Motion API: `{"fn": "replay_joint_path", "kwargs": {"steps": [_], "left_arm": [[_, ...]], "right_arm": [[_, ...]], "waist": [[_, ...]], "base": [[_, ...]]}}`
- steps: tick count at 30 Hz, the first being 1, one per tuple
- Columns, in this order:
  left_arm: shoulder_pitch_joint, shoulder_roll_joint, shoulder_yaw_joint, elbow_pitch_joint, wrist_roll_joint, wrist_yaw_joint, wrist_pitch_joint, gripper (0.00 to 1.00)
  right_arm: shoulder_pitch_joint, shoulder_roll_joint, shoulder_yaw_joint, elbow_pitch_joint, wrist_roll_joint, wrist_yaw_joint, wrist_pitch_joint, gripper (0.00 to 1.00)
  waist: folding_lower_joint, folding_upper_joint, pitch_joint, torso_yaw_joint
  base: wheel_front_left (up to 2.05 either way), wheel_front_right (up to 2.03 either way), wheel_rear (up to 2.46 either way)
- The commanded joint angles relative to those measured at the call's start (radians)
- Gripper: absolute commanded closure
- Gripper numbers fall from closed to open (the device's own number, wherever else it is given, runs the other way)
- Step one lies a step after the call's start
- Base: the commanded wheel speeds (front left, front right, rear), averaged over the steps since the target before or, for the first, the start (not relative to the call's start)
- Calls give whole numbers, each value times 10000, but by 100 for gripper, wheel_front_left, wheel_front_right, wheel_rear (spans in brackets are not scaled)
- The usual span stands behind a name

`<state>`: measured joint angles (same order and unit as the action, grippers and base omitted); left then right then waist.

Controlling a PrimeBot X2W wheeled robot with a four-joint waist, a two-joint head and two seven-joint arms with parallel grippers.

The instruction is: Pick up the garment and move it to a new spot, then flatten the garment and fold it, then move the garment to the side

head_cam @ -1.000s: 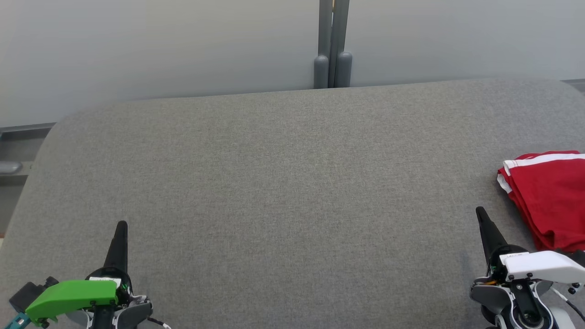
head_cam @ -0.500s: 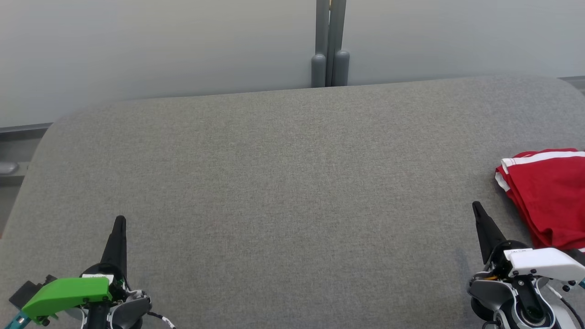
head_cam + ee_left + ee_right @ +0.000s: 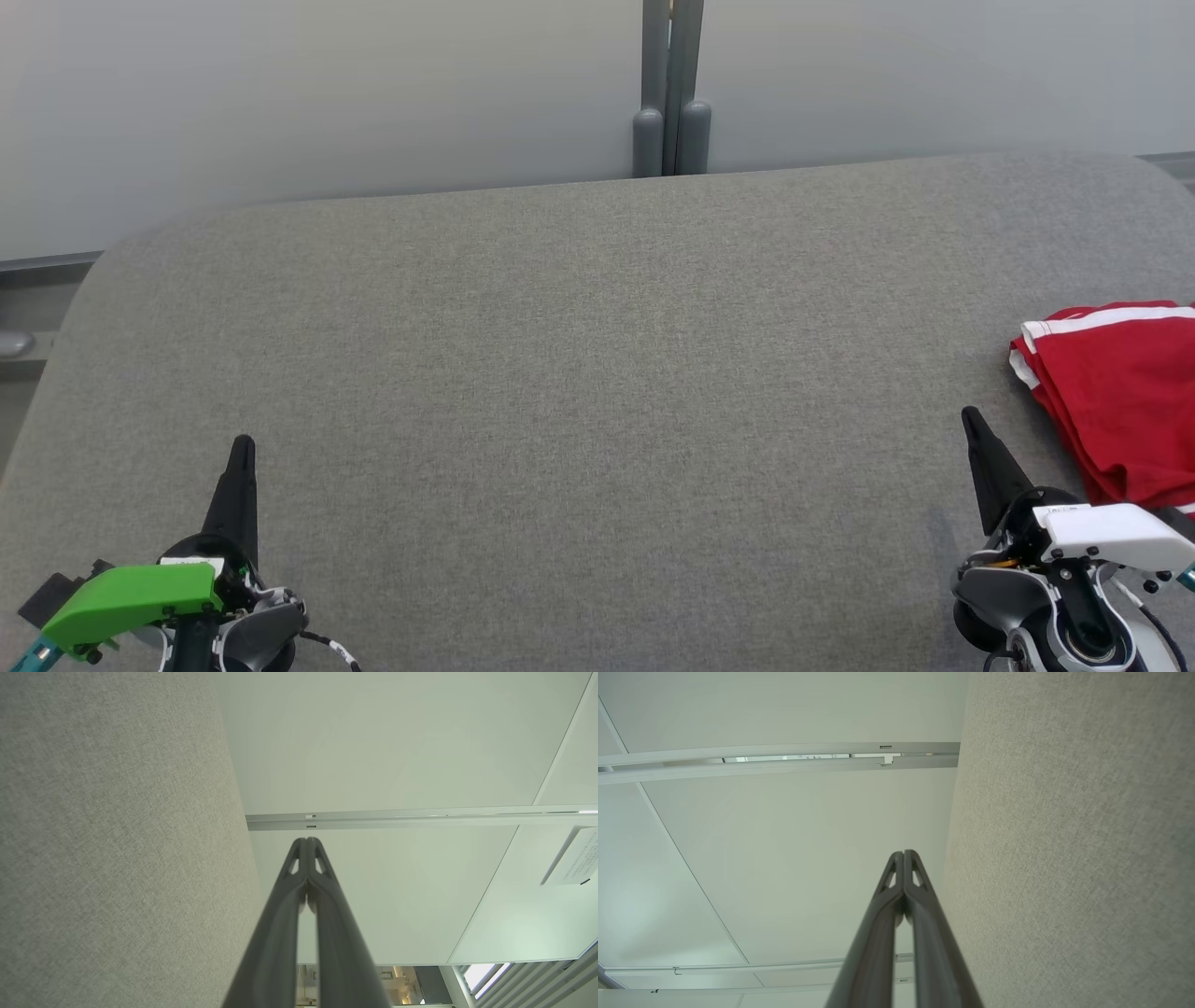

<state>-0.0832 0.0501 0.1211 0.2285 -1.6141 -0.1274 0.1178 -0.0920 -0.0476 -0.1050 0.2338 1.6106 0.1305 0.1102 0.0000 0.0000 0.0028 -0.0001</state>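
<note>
- We find the red garment [image 3: 1116, 401], trimmed with white stripes, lying folded at the right edge of the grey padded surface [image 3: 597, 373]. The frame cuts part of it off.
- The right gripper [image 3: 971, 418] points away just left of the garment, its fingers apart from the cloth. Its jaws are pressed together and grip nothing.
- The left gripper [image 3: 242, 446] sits well apart at the near left, its jaws likewise closed and empty.
- We note a grey post [image 3: 670, 103] against the pale wall [image 3: 327, 93] beyond the far edge.
</note>
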Motion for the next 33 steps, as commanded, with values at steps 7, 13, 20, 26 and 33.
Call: {"fn": "replay_joint_path", "kwargs": {"steps": [7, 13, 20, 26, 33], "left_arm": [[-143, -4, 16, -33, 0, -61, 34, 100], [-143, -5, 18, -33, 1, -61, 34, 100], [-142, -4, 18, -34, 2, -61, 30, 100], [-143, -5, 19, -34, 3, -61, 30, 100], [-143, -5, 19, -34, 4, -61, 31, 100]], "right_arm": [[-90, -51, 13, -38, 81, 4, 38, 100], [-89, -51, 13, -37, 81, 4, 38, 100], [-89, -51, 13, -37, 82, 4, 38, 100], [-89, -51, 14, -37, 82, 4, 37, 100], [-88, -51, 14, -37, 82, 4, 37, 100]], "waist": [[0, 0, 0, 1], [0, 0, 0, 1], [0, 0, 0, 1], [0, 0, 0, 1], [0, 0, 0, 1]], "base": [[0, 0, 0], [0, 0, 0], [0, 0, 0], [0, 0, 0], [0, 0, 0]]}}
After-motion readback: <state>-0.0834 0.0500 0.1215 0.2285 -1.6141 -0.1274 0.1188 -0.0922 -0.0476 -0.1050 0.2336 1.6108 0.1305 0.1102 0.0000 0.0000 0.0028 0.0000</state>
